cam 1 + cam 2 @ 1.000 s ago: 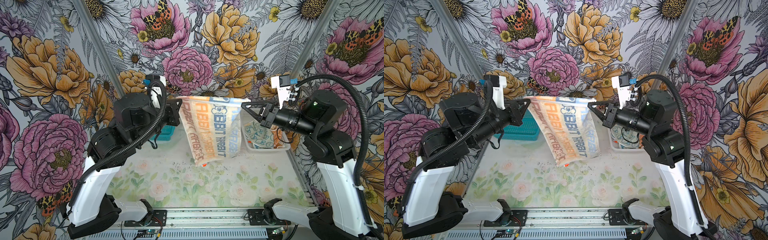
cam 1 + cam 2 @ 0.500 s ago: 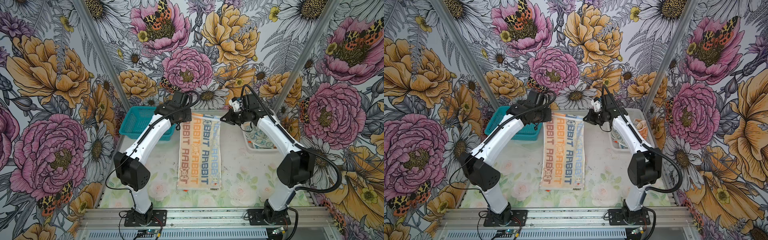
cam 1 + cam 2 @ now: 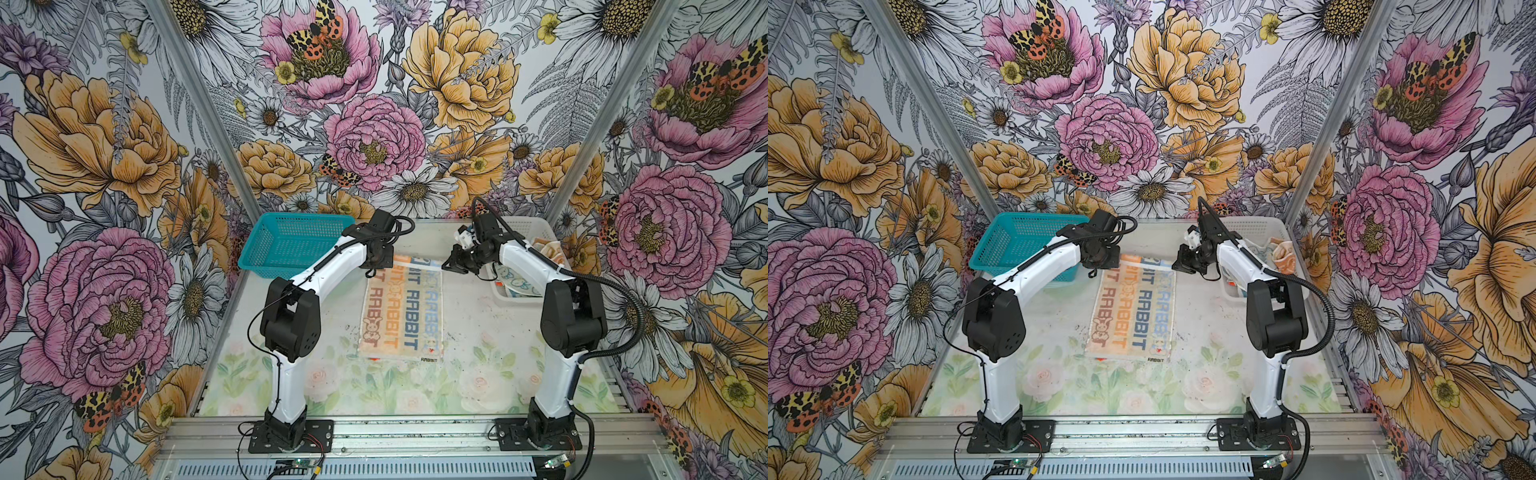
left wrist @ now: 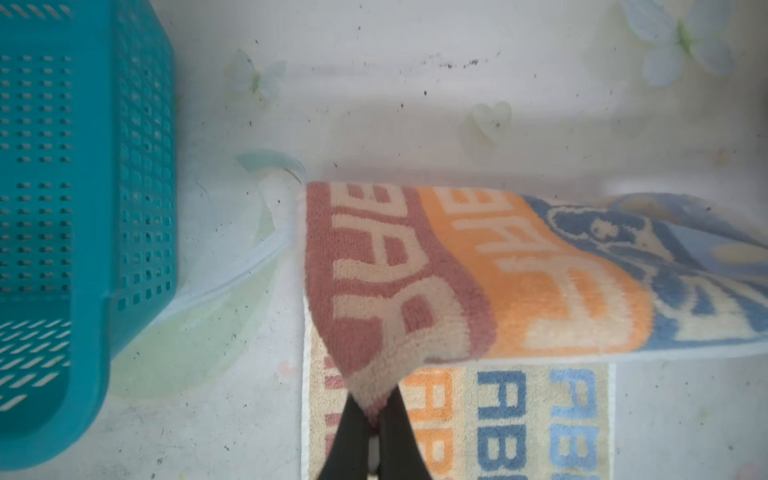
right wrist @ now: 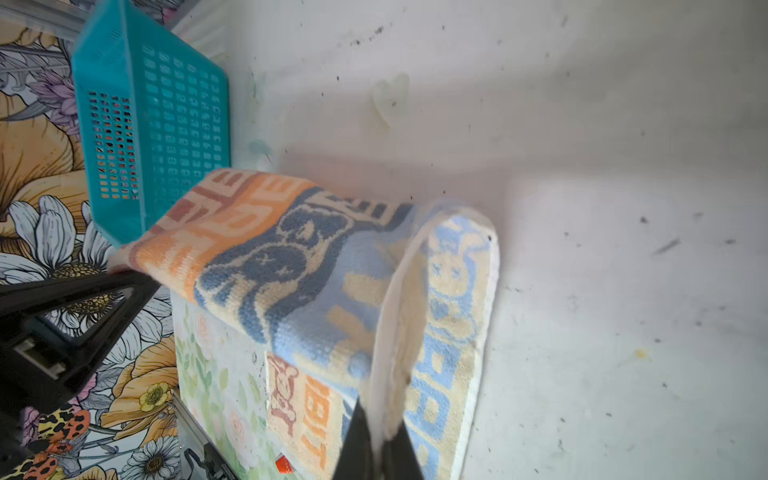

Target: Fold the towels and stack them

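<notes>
TOWEL DOWN, FOLD BEGINS: The striped towel [image 3: 402, 309], which a second ago hung in the air stretched between the two arms, now lies lengthwise down the middle of the desk [image 3: 478, 332]. Its "RABBIT" lettering faces up and only its far edge is held off the surface. From the wrist cameras, that edge curls back over the flat part of the cloth, so the spreading looks finished and the first fold appears to be starting; nothing is stacked yet. The left hand [image 4: 374, 409] is pinched tight on the reddish-brown corner. The right hand [image 5: 376, 430] grips the pale-blue corner with its white hem just as tightly, and neither hand shows any gap beyond the cloth itself. Both arms rise from the rail at the near side, elbows high and forearms sloping down toward the far end of the desk. There the two hands face each other across the towel's width in both top views. The teal basket [image 3: 291, 245] stands just beside the left hand, empty as far as can be seen. Two more cloths, a cream towel [image 3: 513, 284] with blue bunnies and an orange towel [image 3: 550, 249], wait crumpled in the white basket [image 3: 536, 226] behind the right arm, so most of the job seems to lie ahead.
</notes>
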